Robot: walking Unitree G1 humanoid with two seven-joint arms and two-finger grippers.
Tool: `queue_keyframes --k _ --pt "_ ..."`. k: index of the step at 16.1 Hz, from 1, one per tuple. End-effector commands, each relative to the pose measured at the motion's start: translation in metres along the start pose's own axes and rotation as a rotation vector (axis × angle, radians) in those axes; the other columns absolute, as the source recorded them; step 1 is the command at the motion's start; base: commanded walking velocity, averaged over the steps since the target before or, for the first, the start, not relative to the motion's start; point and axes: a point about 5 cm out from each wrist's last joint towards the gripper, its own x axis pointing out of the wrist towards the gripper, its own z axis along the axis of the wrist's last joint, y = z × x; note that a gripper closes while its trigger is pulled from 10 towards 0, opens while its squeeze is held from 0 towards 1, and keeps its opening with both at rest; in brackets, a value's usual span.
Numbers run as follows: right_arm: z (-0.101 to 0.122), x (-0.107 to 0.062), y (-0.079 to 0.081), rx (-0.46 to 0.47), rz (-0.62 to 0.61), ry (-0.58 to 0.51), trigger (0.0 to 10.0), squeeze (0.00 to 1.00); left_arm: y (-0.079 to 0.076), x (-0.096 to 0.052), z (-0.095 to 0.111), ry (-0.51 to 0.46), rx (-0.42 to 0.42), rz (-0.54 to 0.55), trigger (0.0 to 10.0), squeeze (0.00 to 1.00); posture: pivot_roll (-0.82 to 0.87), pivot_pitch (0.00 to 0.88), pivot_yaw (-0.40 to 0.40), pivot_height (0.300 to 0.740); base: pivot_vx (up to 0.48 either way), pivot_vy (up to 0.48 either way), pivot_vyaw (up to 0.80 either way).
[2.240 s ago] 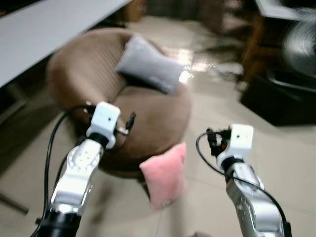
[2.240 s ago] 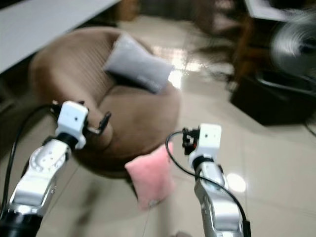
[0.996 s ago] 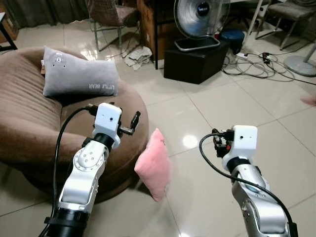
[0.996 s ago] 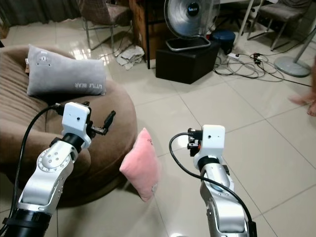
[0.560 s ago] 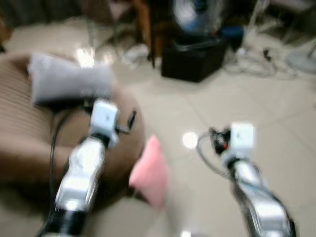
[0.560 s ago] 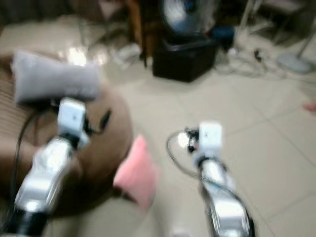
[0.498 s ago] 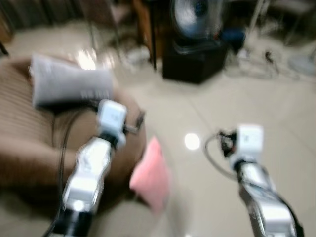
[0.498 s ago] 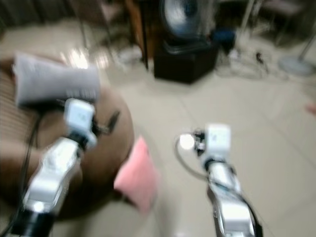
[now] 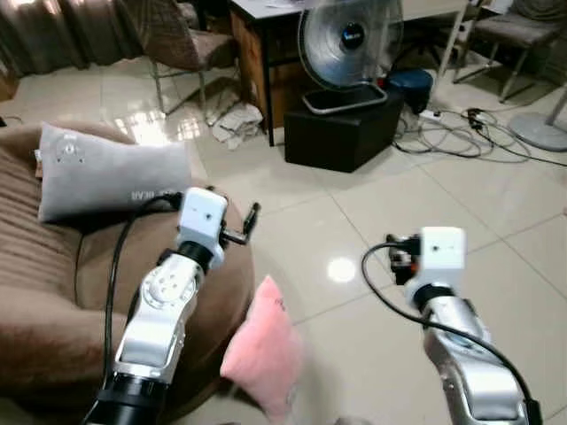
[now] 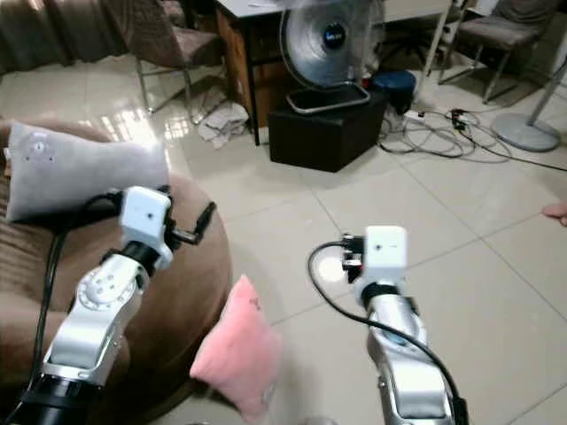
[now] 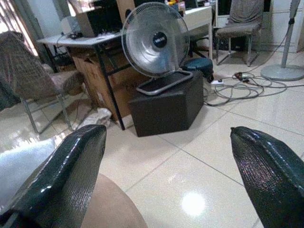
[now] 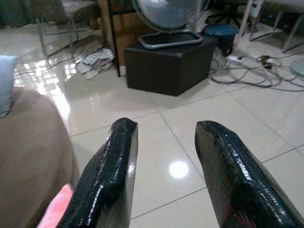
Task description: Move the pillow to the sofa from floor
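The pink pillow (image 9: 263, 351) leans on the floor against the brown sofa's (image 9: 53, 292) front edge, unheld. The left gripper (image 11: 171, 175) is spread wide and empty above that edge. The right gripper (image 12: 164, 175) is parted and empty, with one pillow corner showing in its wrist view.

home living room | brown sofa (image 9: 53, 292) | fan (image 9: 347, 40) | chairs (image 9: 182, 44) | tiled floor (image 9: 461, 195)

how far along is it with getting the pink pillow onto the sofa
Nothing looks done yet: the pink pillow is on the tiled floor, leaning against the brown sofa, where a grey pillow already lies. In hand: both arms are raised, the left gripper open wide, the right gripper open, neither touching the pillow. Left: reach down, grasp it, lift it and set it on the sofa.
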Motion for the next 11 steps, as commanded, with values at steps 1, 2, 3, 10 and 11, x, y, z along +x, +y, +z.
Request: queue_keyframes --k 1,2,3,10,11 --pt "0.0018 0.0003 0.0079 0.008 0.029 -0.002 10.0 0.00 0.0079 -0.0027 -0.0005 0.001 0.018 0.018 10.0 0.00 -0.06 0.031 0.035 0.740 0.000 0.000 0.00" --pt "0.0008 0.0001 0.0086 0.009 0.029 0.001 10.0 0.00 0.0062 -0.0037 -0.0021 0.002 0.018 0.000 10.0 0.00 -0.06 0.027 0.036 0.730 0.000 0.000 0.00" --pt "0.0005 -0.0002 0.0089 0.012 0.029 0.000 10.0 0.00 0.0047 -0.0047 -0.0028 -0.002 0.019 -0.014 10.0 0.00 -0.06 0.027 0.036 0.720 0.000 0.000 0.00" --pt "-0.0036 -0.0011 0.0080 -0.001 0.026 0.012 10.0 0.00 0.0033 -0.0057 -0.0043 0.001 0.009 -0.018 10.0 0.00 -0.06 0.023 0.034 0.665 0.000 0.000 0.00" --pt "-0.0036 -0.0013 0.0080 -0.001 0.026 0.013 10.0 0.00 0.0033 -0.0056 -0.0046 0.004 0.012 -0.018 10.0 0.00 -0.06 0.024 0.035 0.655 0.000 0.000 0.00"
